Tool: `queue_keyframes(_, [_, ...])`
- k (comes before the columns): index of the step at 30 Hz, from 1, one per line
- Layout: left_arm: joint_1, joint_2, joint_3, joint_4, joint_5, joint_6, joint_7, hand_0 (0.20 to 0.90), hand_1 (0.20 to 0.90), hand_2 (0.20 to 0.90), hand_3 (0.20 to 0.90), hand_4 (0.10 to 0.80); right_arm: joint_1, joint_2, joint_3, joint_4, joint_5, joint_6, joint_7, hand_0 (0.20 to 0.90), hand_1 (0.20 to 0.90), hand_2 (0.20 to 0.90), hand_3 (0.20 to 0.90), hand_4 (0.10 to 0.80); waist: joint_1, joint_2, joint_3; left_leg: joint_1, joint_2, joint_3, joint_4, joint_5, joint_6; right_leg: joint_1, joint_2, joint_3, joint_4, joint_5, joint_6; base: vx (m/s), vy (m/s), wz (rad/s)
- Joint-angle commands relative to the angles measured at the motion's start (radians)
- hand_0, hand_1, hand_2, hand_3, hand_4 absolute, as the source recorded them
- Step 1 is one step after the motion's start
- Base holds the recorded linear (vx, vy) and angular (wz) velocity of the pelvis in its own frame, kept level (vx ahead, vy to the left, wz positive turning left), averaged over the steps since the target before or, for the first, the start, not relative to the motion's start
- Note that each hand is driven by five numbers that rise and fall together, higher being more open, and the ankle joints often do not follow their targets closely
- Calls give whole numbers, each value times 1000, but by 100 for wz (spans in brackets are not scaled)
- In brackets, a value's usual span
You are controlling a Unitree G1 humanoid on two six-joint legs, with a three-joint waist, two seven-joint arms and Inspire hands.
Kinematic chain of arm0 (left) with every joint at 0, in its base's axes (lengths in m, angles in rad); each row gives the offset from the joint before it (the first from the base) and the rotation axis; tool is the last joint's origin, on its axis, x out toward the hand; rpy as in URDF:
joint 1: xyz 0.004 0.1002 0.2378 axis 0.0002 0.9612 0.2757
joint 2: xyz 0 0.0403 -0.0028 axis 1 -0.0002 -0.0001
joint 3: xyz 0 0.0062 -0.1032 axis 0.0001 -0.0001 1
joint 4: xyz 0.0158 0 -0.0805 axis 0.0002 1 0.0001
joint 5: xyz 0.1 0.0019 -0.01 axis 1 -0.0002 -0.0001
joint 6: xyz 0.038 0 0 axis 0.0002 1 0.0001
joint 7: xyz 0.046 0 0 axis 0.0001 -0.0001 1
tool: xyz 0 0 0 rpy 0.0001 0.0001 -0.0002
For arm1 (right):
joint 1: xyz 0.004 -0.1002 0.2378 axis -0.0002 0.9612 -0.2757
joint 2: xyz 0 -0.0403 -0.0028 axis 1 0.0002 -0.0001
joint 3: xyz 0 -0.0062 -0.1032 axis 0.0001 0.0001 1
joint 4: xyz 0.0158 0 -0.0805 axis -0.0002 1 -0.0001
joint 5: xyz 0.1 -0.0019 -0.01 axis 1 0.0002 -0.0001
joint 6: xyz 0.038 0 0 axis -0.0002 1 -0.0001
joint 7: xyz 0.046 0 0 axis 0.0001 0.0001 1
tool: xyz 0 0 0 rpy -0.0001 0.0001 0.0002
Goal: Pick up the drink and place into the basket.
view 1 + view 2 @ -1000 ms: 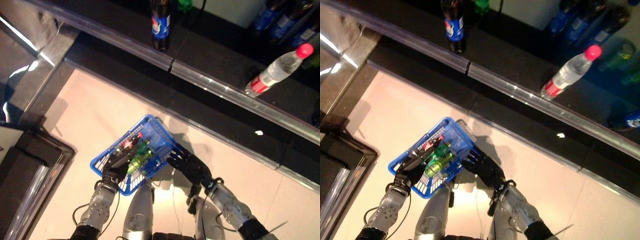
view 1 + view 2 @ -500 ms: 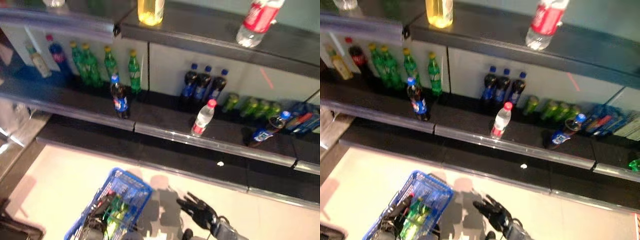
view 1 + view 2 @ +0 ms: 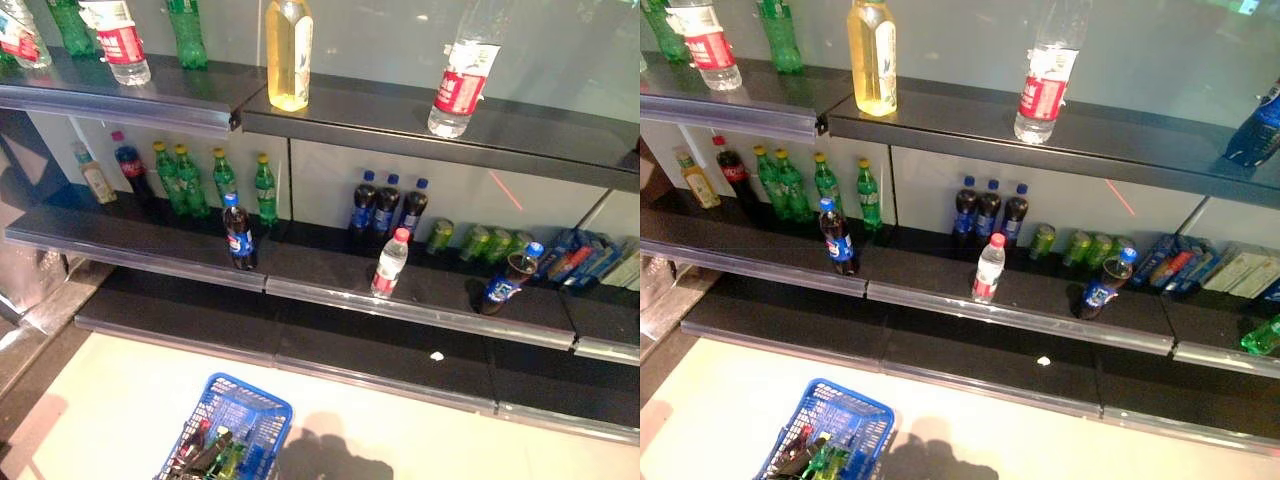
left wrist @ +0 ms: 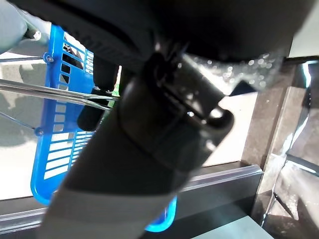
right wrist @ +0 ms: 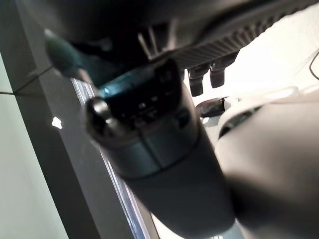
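While the head views look down at the shelving, the blue basket (image 3: 232, 432) hangs from the left hand above the pale floor at their lower edge, left of centre, with several bottles lying inside it, among them a green bottle (image 3: 231, 459) and a red-capped one beside it. Only the left hand shows in the head views. In the left wrist view, the left hand (image 4: 149, 144) fills most of the frame as a dark bulk, and the basket's blue slotted wall and thin metal handle wires show just past it; dark fingers (image 4: 104, 79) curl round those wires. The right hand (image 5: 149, 144) likewise crowds its own wrist view, its thumb seen from very close and fingertips (image 5: 207, 74) poking out behind; whether it is spread or curled cannot be told, and nothing visible lies in it.

On the middle shelf (image 3: 420, 310) a cola bottle (image 3: 238, 233) with a blue label stands near the front rail on the left, a clear water bottle (image 3: 389, 264) with a red cap stands near the centre, and a dark bottle (image 3: 504, 282) with a blue cap leans further right. All three stand well apart from the basket. Rows of green and dark bottles line the back of that shelf. On the top shelf stands a yellow drink bottle (image 3: 288, 55) and a clear bottle (image 3: 462, 70) with a red label.
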Motion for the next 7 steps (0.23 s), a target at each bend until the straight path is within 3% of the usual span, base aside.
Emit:
queue_keyframes(1, [-3,-26,-27,44,87,-47,-36,300,300,300,200,100,-37,-13,-16,53,-62,-15,25,900,900,900,900,800,8,31,54,-43,100,-16,-2,42,-54,-28,-39,-20,13,26,23,0,0,0])
queue_keyframes(7, [-13,-24,-34,41,75,-49,-29,300,300,300,200,100,-44,-19,-10,71,-91,-10,24,900,900,900,900,800,4,33,47,-36,98,-12,-2,34,-51,-28,-35,-12,17,18,18,0,0,0])
